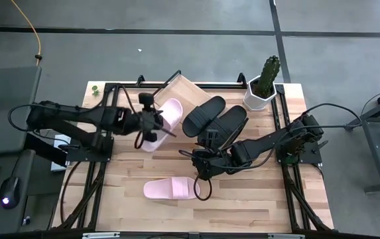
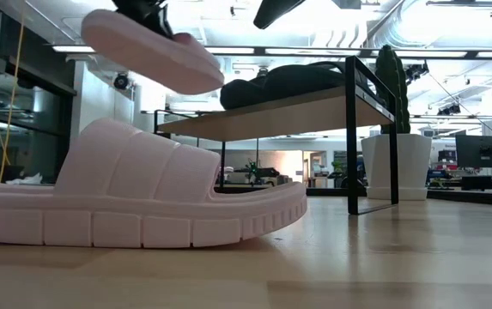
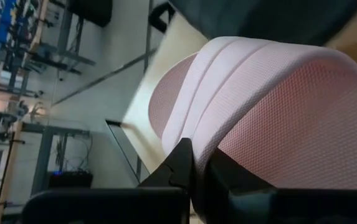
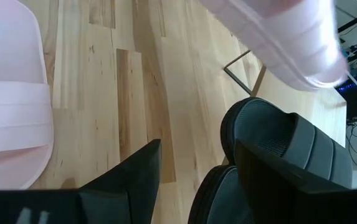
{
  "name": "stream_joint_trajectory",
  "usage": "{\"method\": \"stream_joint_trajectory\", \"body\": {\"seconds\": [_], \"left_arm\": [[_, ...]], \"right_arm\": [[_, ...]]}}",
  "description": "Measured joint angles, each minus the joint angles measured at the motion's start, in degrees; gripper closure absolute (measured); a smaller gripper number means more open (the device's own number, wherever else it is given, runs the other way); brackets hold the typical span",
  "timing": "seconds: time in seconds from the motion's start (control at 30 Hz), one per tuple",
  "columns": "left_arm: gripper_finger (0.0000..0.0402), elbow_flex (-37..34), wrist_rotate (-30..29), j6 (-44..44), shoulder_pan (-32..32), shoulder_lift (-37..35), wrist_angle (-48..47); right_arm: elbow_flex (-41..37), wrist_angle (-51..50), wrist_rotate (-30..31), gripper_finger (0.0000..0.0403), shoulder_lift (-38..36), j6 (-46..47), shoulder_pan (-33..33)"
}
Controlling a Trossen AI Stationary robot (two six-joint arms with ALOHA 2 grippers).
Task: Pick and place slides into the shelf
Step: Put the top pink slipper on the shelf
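Observation:
My left gripper (image 1: 155,126) is shut on a light pink slide (image 1: 165,119) and holds it in the air beside the shelf (image 1: 180,89), a slanted wooden board on a black frame. Two black slides (image 1: 203,114) (image 1: 233,119) lie on that board. The other pink slide (image 1: 170,189) lies flat on its sole near the table's front. My right gripper (image 1: 199,166) stands open above the table between the shelf and that slide, with nothing between its fingers (image 4: 147,163). My left gripper pinches the pink slide's ribbed strap (image 3: 194,127) at one side, where it meets the sole, between its two fingers (image 3: 181,163). It comes from the table's left, slanting down. The slide (image 2: 151,51) is lifted clear of the table, tilted.
A white pot with a cactus (image 1: 261,87) stands at the far right beside the shelf. Black rails (image 1: 289,166) run along the table's left and right sides. Bare wood (image 1: 256,199) lies at the front right.

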Motion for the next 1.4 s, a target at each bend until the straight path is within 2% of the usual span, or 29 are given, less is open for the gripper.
{"method": "stream_joint_trajectory", "body": {"seconds": [0.2, 0.5, 0.6, 0.8, 1.07, 1.4], "left_arm": [[0.0399, 1.58, 6.78, 6.36, 5.13, 0.0, 4.8], [0.0399, 1.58, 16.39, 11.31, 14.22, 0.0, 8.8], [0.0396, 1.58, 18.91, 11.82, 17.18, 0.0, 11.05], [0.0398, 1.56, 27.72, 11.83, 22.51, 0.11, 15.15], [0.0399, 1.47, 33.03, 11.91, 26.99, 2.89, 18.15], [0.04, 1.47, 32.47, 13.3, 28.91, 9.45, 22.2]], "right_arm": [[0.0, 0.04, 0.02, 0.021, 0.0, 0.02, 0.0], [0.0, 0.07, 0.02, 0.021, 0.0, 0.02, 0.0], [0.0, 0.11, 0.02, 0.021, 0.0, 0.02, 0.01], [-0.02, 0.31, 0.02, 0.021, 0.0, 0.02, 0.0], [-0.05, 0.39, 0.02, 0.021, 0.0, 0.26, 0.0], [-0.07, 0.72, -0.07, 0.021, 0.0, 0.26, 0.0]]}}
